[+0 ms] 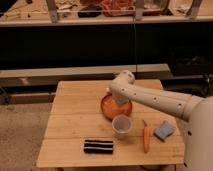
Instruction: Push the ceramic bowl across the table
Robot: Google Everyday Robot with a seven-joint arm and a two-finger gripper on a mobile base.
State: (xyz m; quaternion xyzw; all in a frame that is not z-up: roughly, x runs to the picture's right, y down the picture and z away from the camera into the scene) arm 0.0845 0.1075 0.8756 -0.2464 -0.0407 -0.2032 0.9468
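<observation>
The orange ceramic bowl [115,107] sits near the middle of the light wooden table [75,115], partly covered by my arm. My gripper [112,93] is at the bowl's far rim, at the end of the white arm that reaches in from the right. The gripper's tip is hidden against the bowl and the arm.
A small white cup [121,125] stands just in front of the bowl. A carrot [146,139] and a blue sponge [164,131] lie at the front right. A black striped object [98,146] lies at the front edge. A dark shelf runs behind the table.
</observation>
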